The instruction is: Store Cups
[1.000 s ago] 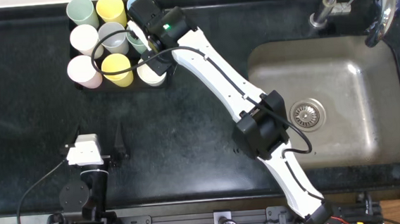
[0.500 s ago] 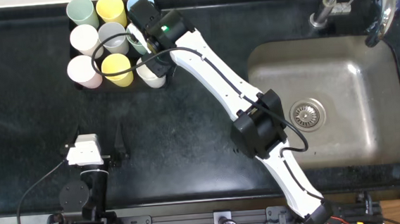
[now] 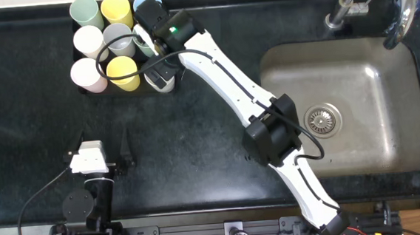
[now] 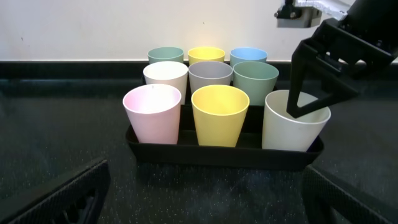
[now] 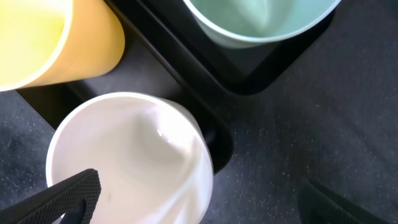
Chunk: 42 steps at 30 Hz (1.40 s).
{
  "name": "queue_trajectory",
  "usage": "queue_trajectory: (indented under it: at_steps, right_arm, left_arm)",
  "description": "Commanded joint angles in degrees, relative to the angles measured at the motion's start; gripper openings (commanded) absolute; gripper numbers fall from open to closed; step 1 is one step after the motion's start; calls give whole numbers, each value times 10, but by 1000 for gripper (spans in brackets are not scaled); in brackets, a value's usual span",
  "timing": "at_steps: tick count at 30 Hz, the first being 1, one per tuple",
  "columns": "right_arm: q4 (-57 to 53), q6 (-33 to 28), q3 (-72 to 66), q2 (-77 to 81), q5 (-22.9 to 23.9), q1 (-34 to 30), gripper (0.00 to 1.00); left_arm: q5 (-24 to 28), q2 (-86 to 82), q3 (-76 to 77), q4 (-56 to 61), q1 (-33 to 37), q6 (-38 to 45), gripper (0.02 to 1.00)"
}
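Note:
A black tray (image 4: 217, 157) holds several cups in three rows: pink (image 4: 153, 112), yellow (image 4: 219, 114) and cream (image 4: 295, 124) nearest, with white, grey, green, yellow and blue behind. In the top view the tray (image 3: 142, 91) sits at the counter's far left. My right gripper (image 3: 156, 71) hangs over the cream cup (image 3: 161, 82) at the tray's corner; it is open (image 5: 208, 200), one finger (image 4: 296, 87) dipping inside the rim of the cream cup (image 5: 127, 155), the other outside. My left gripper (image 3: 102, 144) rests open near the front edge, facing the tray (image 4: 211, 200).
A steel sink (image 3: 269, 58) with a faucet (image 3: 350, 0) fills the right side of the dark counter. The right arm stretches diagonally across the middle. A pale wall stands behind the tray.
The right wrist has stayed in place over the cream cup. The cup stays in its slot and the left arm has not moved.

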Motion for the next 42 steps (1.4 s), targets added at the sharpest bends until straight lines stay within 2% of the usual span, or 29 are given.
queue_trajectory:
  at_steps: [1,4,10,19,23,29,33,38,42]
  right_arm:
    - [8,0,0,-81,34,-17,998]
    - [9,0,0,-121,60,-33,996]
    - [-11,0,0,-190,57,-62,996]
    - [-182,-1,-1,-250,57,-109,998]
    - [-189,-26,-1,-271,57,-132,998]
    - [-194,-25,-1,-317,61,-166,998]
    - [-203,10,-7,-346,71,-189,996]
    - [-193,23,-123,-400,96,-211,998]
    - [-72,51,-326,-508,162,-220,996]
  left_arm:
    - [6,-6,-3,1,3,10,1000]
    - [6,-6,-3,1,3,10,1000]
    - [6,-6,-3,1,3,11,1000]
    - [6,-6,-3,1,3,11,1000]
    - [6,-6,-3,1,3,10,1000]
    - [6,-6,-3,1,3,10,1000]
    - [6,-6,-3,1,3,10,1000]
    - [6,-6,-3,1,3,10,1000]
    - [6,-6,-3,1,3,10,1000]
